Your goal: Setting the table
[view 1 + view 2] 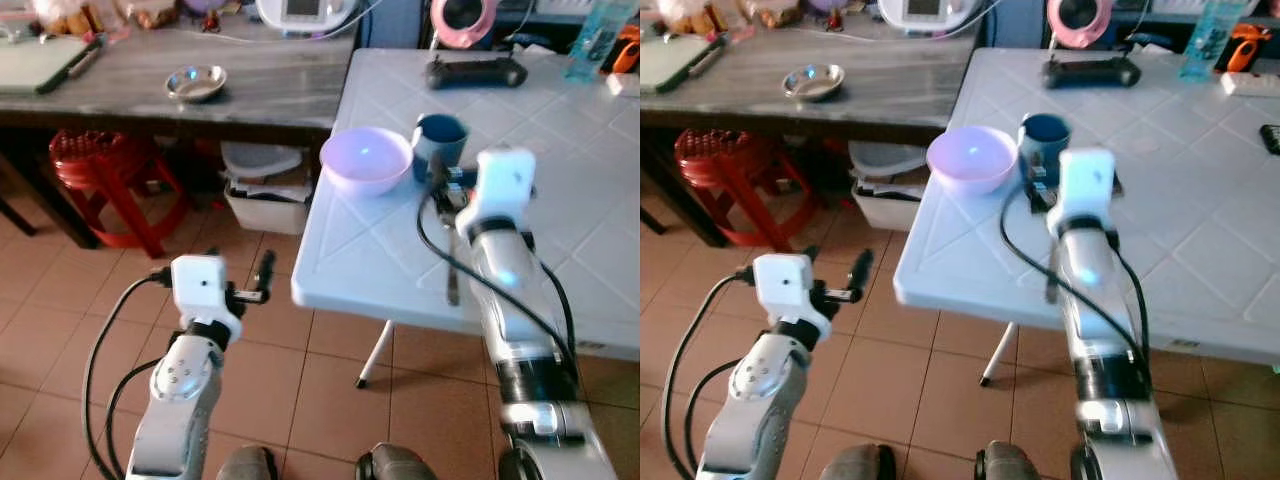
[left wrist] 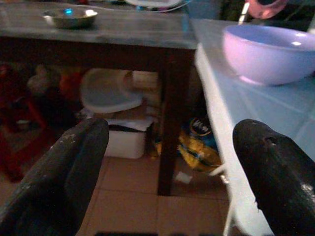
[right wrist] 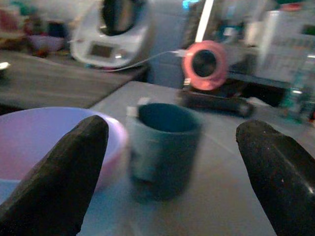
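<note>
The right pincer [image 3: 162,147] hangs released over the white bench [image 1: 560,190], its two black fingers [image 3: 59,172] spread wide and holding nothing. Straight ahead between them stands a dark blue cup [image 3: 162,147], upright on the bench. Just beside the cup, toward the bench's left edge, sits a pale purple bowl [image 1: 366,158]. A slim utensil [image 1: 452,270], too blurred to name, lies on the bench beside the right arm.

Judging by this, the setting is partly done: bowl and cup are down, and the rest of the places appear unlaid.

The left pincer [image 2: 167,162] is also released and empty, held low over the tiled floor beside the bench edge.

Farther back lie a black controller [image 1: 476,72] and a water bottle [image 1: 597,40]. A grey wooden bench [image 1: 270,85] to the left carries a small metal dish [image 1: 196,83]; a red stool [image 1: 100,170] stands beneath it.
</note>
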Tool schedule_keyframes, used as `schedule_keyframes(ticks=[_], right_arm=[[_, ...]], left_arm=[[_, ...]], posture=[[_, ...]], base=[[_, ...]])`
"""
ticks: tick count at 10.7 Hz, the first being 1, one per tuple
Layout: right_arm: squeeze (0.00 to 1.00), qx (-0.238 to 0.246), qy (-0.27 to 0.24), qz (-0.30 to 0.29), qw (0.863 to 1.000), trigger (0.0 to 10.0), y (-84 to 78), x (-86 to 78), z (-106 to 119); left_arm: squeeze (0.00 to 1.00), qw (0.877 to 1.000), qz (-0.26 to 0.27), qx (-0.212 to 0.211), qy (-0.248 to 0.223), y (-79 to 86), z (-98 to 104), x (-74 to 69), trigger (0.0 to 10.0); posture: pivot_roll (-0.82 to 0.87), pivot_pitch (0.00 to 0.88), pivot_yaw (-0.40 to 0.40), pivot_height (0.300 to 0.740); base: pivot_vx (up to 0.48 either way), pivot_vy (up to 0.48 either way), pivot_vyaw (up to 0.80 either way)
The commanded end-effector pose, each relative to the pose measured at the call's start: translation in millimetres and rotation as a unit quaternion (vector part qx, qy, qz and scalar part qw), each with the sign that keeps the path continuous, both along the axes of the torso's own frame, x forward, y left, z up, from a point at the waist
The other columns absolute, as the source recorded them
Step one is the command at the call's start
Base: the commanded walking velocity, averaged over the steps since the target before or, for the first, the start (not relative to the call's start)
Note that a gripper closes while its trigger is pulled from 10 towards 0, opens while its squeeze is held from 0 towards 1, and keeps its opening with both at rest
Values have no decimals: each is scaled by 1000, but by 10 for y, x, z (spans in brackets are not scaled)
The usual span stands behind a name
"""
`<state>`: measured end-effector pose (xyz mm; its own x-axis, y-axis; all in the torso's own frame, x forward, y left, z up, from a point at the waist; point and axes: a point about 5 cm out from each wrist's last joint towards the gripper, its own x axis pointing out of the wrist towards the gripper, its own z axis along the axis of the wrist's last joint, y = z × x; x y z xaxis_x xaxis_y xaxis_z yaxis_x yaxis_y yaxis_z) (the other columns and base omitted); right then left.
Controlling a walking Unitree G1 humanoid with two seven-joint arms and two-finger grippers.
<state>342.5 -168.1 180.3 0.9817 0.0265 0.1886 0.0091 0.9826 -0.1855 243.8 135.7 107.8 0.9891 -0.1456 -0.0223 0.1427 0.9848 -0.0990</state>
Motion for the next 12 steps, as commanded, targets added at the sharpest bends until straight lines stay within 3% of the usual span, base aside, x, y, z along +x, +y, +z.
schedule_keyframes(ticks=[1, 3, 4, 6, 7, 11, 12], right_arm=[[0, -10, 6, 28, 1000, 10000, 99, 61, 20], [0, -39, 23, 95, 994, 10000, 283, 214, 108], [1000, -54, 17, 118, 991, 10000, 369, 295, 202], [1000, -89, 20, 158, 983, 10000, 484, 359, 287], [0, -103, 43, 178, 978, 10000, 526, 393, 265], [0, -160, 114, 216, 956, 10000, 489, 436, 85], [0, -189, 133, 211, 950, 2784, 437, 451, 45]], left_arm=[[0, 1000, 18, 3, 4, 70, 11, -17, 10000], [0, 1000, 17, 1, 13, 69, 17, -25, 10000], [0, 1000, 18, 1, 17, 75, 15, -35, 10000], [0, 999, 23, -2, 23, 85, 7, -46, 10000], [0, 999, 22, -2, 26, 90, 7, -37, 10000], [0, 999, 17, -6, 33, 73, -3, -10, 10000], [0, 999, 15, -7, 33, 69, -6, 4, 10000]], posture=[[-6, 133, 61, 740], [6, 161, 62, 740], [12, 172, 62, 740], [15, 175, 61, 740], [17, 174, 61, 740], [5, 169, 63, 740], [-1, 166, 62, 740]], base=[[0, 0, 0], [0, 0, 0], [0, 0, 0], [0, 0, 0], [0, 0, 0], [0, 0, 0], [0, 0, 0]])
